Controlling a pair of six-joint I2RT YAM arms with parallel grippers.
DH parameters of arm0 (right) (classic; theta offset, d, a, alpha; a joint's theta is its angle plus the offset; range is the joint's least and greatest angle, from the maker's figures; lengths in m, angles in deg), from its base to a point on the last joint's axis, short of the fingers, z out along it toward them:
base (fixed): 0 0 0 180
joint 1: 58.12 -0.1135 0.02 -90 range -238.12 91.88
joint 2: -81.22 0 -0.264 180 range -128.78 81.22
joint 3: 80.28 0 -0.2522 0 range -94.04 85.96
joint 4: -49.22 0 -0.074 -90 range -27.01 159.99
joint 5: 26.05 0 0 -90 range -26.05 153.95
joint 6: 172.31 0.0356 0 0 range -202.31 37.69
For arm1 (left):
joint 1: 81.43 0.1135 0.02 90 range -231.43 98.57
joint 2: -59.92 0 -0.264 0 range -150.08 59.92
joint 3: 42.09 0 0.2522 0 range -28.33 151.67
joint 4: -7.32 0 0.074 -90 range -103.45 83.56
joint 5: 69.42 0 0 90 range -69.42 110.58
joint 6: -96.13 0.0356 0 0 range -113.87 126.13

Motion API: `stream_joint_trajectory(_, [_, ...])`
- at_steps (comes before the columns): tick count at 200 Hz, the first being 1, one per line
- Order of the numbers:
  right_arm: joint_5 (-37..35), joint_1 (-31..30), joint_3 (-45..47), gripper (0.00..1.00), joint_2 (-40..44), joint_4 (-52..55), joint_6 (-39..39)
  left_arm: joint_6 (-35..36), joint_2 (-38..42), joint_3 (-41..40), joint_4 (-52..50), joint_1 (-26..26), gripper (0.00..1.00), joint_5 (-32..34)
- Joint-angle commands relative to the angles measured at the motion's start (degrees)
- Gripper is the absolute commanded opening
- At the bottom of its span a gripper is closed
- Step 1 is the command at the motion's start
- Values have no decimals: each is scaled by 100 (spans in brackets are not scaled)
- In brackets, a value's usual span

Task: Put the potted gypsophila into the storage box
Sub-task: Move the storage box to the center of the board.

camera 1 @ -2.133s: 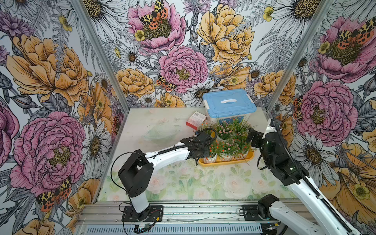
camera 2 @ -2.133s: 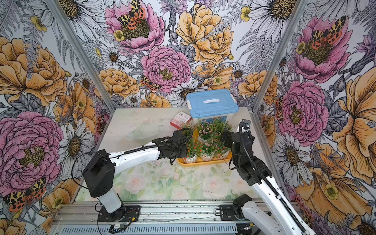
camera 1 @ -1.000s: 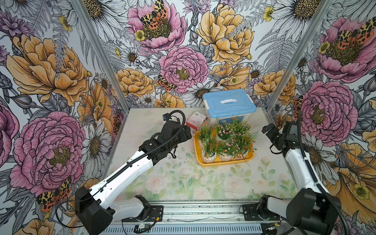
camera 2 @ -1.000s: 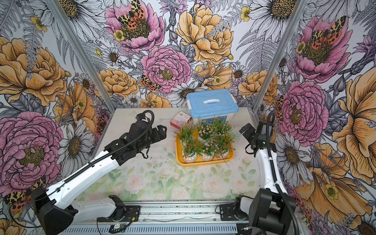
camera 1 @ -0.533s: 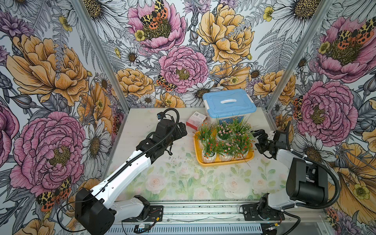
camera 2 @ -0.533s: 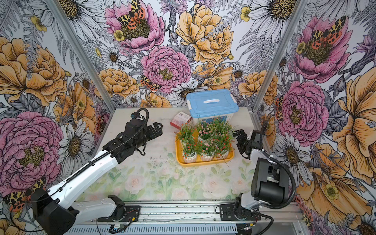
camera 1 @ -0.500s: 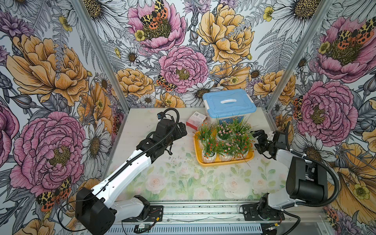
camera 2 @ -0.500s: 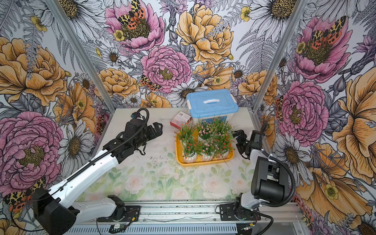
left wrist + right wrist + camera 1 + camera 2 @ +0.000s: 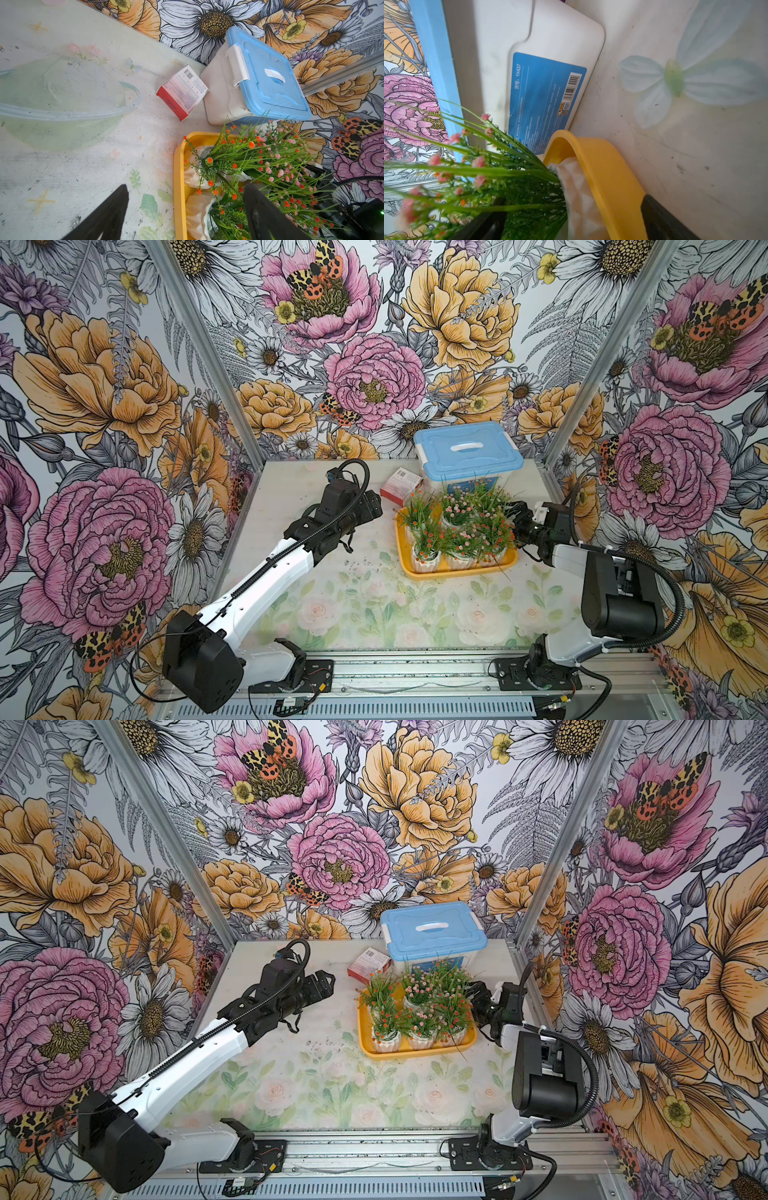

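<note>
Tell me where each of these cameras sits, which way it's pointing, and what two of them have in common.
Top views: high at the front, looking down and back over the table; both arms, left gripper and right gripper show.
Left wrist: above the table left of the tray, facing carton and blue-lidded box; its two open fingers show.
Right wrist: low at the tray's far right corner, facing a pot and the box's label; both fingers show.
Shared: both wrist views show tray, pots and box.
</note>
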State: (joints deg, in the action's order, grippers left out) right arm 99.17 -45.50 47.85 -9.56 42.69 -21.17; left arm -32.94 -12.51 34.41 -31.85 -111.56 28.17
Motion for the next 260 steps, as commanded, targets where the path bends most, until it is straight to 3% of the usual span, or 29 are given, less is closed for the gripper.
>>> stream_joint_trajectory(1, [289,-263,88,99,-51,-407,196,-85,24,24,106,42,84,-158])
stream_joint_trajectory(121, [295,-1524,-156,99,-285,-745,151,-788,763,-967,-80,275,85,400])
stream_joint_trajectory(220, [310,-2476,-545,99,-578,-675,-53,-1015,784,-1480,-168,1055,85,378])
stream_joint_trajectory(260, [289,-2545,-557,99,-540,-371,-271,-878,475,-1615,-164,1490,85,100])
